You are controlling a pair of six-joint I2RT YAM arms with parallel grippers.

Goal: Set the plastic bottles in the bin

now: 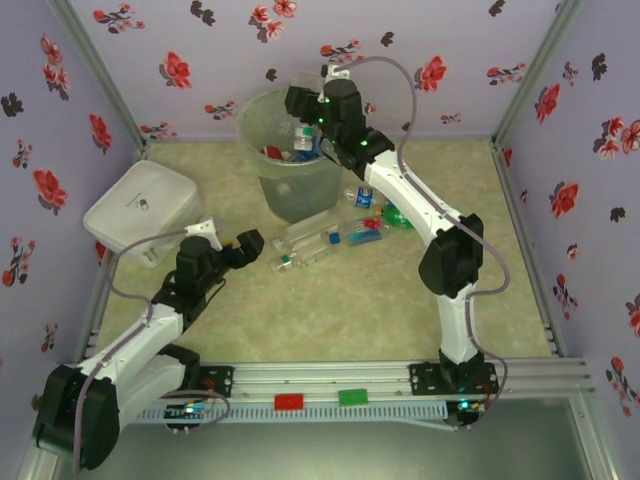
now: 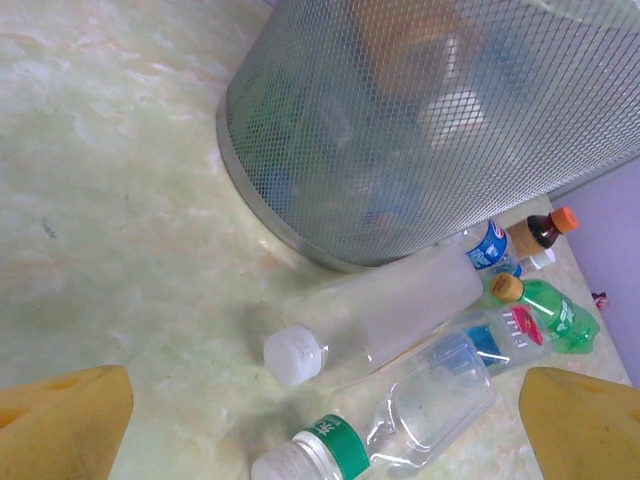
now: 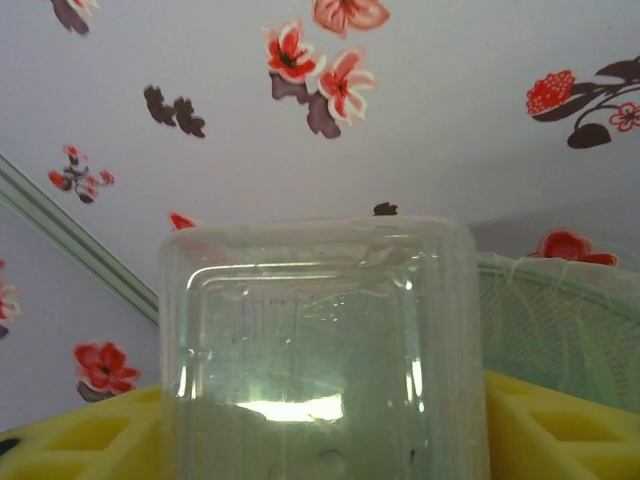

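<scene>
Jaws of right gripper (image 3: 320,425): clear bottle (image 3: 320,340) sits between yellow fingers (image 3: 560,430); clamped or loose, cannot tell. Held above bin (image 1: 285,195), near rear floral wall (image 1: 450,40); bottles lie inside. Loose plastic bottles (image 1: 325,238) lie just beside bin base. Pale green table (image 1: 330,320) open toward front. Left gripper (image 2: 325,430): jaws spread wide, empty, low, facing bottles.

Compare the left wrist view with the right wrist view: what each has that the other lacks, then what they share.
Left wrist: lying on the table, a white-capped clear bottle, a green bottle and a brown orange-capped vial. Right wrist: a square clear bottle between the fingers of the right gripper, floral wall. Both: the bin, wall versus rim.
</scene>
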